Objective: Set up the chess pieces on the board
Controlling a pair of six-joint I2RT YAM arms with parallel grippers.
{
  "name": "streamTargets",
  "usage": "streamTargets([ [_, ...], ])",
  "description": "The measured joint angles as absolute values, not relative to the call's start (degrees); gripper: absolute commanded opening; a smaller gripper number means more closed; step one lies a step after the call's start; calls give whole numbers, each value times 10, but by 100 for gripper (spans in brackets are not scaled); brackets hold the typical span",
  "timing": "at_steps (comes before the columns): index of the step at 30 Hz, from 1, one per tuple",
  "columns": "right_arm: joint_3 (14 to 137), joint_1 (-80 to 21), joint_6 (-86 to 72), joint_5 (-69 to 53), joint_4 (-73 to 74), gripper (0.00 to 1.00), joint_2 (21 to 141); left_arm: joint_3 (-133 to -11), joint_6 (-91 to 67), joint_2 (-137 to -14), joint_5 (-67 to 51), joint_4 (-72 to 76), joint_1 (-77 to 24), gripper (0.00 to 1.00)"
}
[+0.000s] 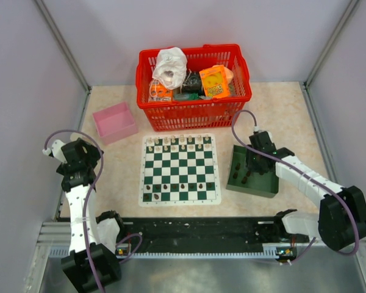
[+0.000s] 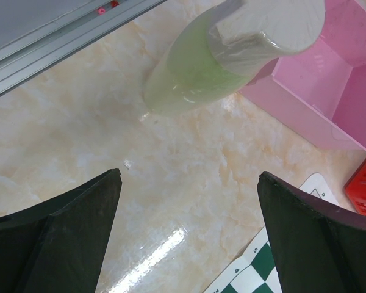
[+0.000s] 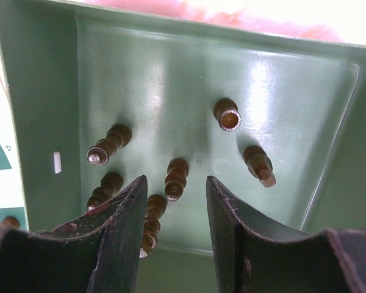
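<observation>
Beige marbled tabletop (image 1: pixel 113 177), grey walls (image 1: pixel 24 61). The board (image 1: pixel 179 169) lies centre. To its right, chess pieces (image 3: pixel 110 142) lie in a green tray (image 3: pixel 171 73) under the right gripper (image 3: pixel 175 182), jaws apart. Far left, the left gripper (image 2: pixel 189 176) gapes wide.

Right gripper (image 3: pixel 175 183) is being hemmed in by tray (image 3: pixel 36 91) walls and scattered chess pieces (image 3: pixel 110 143). Board (image 1: pixel 180 168) middle rows are being left free; the far edge is being blocked by red basket (image 1: pixel 195 114).

Lab test cell, grey panel walls (image 1: pixel 24 79), aluminium rail (image 1: pixel 195 251)
</observation>
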State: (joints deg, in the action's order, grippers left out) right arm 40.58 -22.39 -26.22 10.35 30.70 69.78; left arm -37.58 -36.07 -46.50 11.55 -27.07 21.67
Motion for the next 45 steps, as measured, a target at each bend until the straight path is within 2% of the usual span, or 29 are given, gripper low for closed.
streamTargets([
  [35, 397, -224, -267, 89, 288, 34, 729, -376, -361, -465, 116, -270, 217, 99],
  [45, 397, -224, -267, 88, 288, 27, 729, -376, -361, -465, 116, -270, 217, 99],
])
